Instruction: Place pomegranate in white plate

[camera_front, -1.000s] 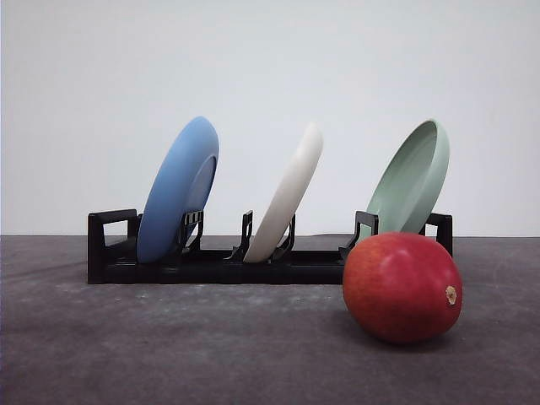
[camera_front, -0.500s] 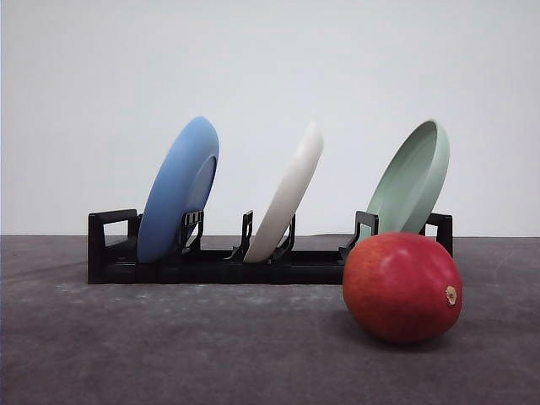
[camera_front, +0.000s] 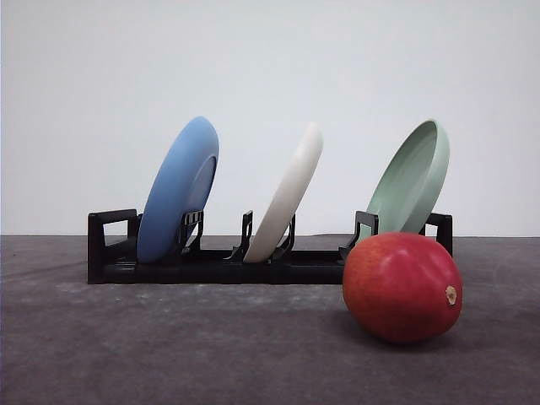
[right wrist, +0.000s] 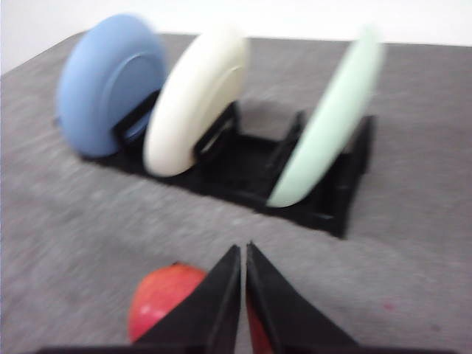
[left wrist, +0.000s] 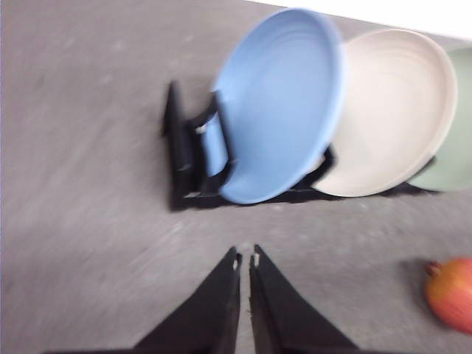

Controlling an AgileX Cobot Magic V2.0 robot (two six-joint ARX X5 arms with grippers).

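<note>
**Fruit on the tabletop, plates racked, both grippers closed on nothing**

I'm looking across a dark grey, slightly mottled table [camera_front: 169, 346] with a plain pale wall [camera_front: 270, 67] behind it. Toward the back of the table sits a low black rack [camera_front: 211, 257] holding three plates on edge, all leaning the same way. From the front camera I see the blue plate [camera_front: 179, 190] at the left end, the white plate [camera_front: 287, 196] in the middle slot, and the pale green plate [camera_front: 413, 179] at the right end. The plates stand apart from one another in their own slots.

The pomegranate [camera_front: 402, 287] lies on the table in front of the rack's right end, nearer the camera than the green plate and partly covering the rack's right corner in my view. It is glossy red, and its small tan nub points to the right. It touches no plate.

On the left wrist camera the left gripper [left wrist: 245, 259] has its black fingers pressed together with only a thin slit between the tips, nothing held. It hangs above bare table in front of the blue plate; the fruit shows at the edge of that picture, well apart from the fingers.

On the right wrist camera, which is somewhat blurred, the right gripper [right wrist: 243, 254] is likewise pressed together and holds nothing. The pomegranate sits just beside its fingers, partly hidden behind them; I cannot tell whether they touch it.
</note>
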